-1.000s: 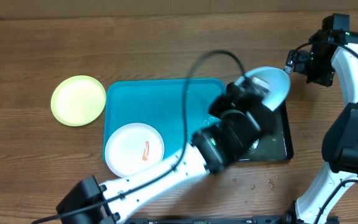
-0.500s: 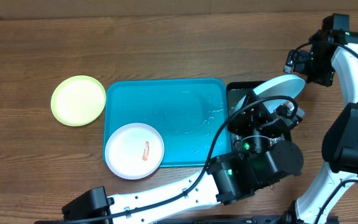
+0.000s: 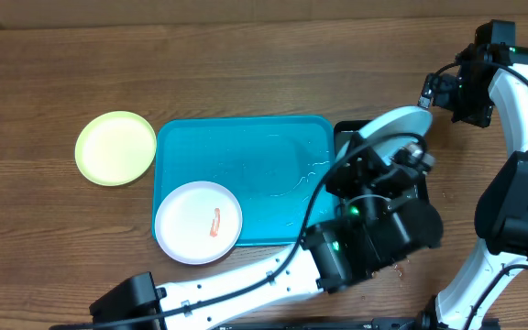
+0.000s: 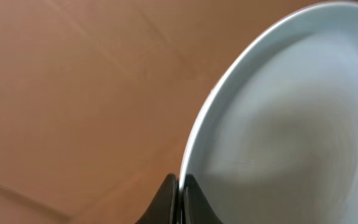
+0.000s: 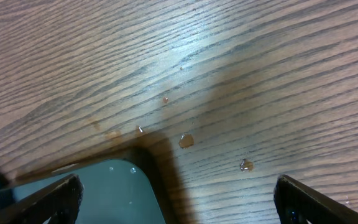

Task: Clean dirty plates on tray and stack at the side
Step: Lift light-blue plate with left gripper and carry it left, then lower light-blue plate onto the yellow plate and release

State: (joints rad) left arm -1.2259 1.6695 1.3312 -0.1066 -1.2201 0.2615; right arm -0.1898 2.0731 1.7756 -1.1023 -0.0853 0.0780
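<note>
Visibly, droplets point(image 5: 186, 141) fleck the wood table point(image 3: 246, 64); left tool point(image 4: 180, 193) pinches the blue plate point(image 4: 291, 124), right tool point(image 5: 179, 196) spread.

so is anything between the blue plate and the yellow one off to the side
Nothing tall. The blue plate, held in the left gripper, would cross the tray, bare on that line. The white plate lies nearer the front edge, off the path to the yellow plate.

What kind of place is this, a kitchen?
Probably a robot practice table, not a real kitchen. The left robot arm and right robot arm stand at a wooden table, with a white plate on a blue tray beside a black tray of water.
</note>
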